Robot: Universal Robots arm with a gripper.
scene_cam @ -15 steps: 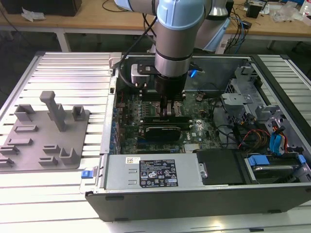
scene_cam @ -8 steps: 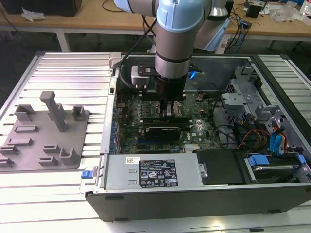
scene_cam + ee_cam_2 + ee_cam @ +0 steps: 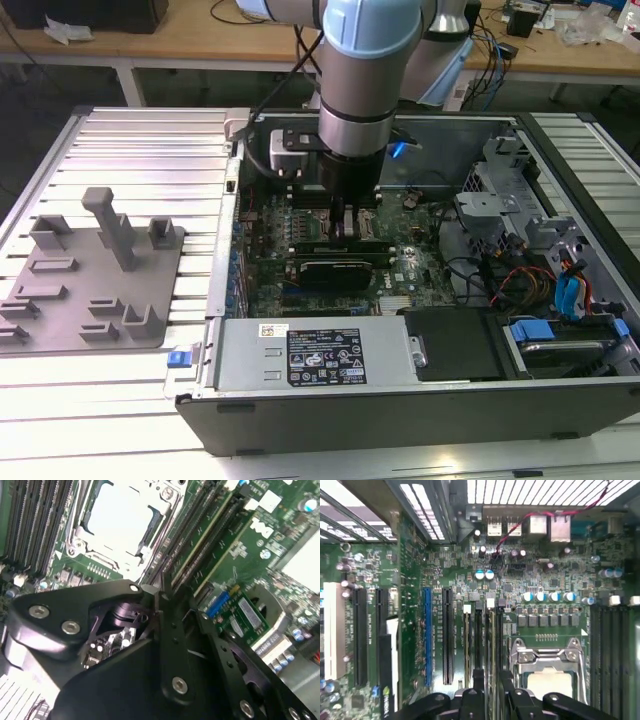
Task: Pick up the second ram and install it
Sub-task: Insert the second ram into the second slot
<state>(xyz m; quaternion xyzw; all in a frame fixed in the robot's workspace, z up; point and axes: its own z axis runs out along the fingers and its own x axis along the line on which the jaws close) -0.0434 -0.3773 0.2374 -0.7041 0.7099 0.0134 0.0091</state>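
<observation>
Jaws stand nearly together, pinching the top edge of the second ram (image 3: 200, 542), a thin green stick that runs away from your gripper (image 3: 162, 592) in line with the black memory slots (image 3: 220, 530) beside the processor socket (image 3: 120, 517). In the first wrist view you see the same stick (image 3: 492, 640) edge-on, rising from between the fingertips (image 3: 479, 677) among the slots just beside the socket's metal frame (image 3: 547, 655). Whether the stick is fully seated in its slot, you cannot tell.

In the exterior view, your gripper (image 3: 348, 232) is down inside the open computer case (image 3: 400, 400), over the motherboard (image 3: 410, 270) near its middle. To the exterior view's left of the case, a grey fixture plate (image 3: 95, 290) with upright blocks lies on the slatted table (image 3: 150, 150).
</observation>
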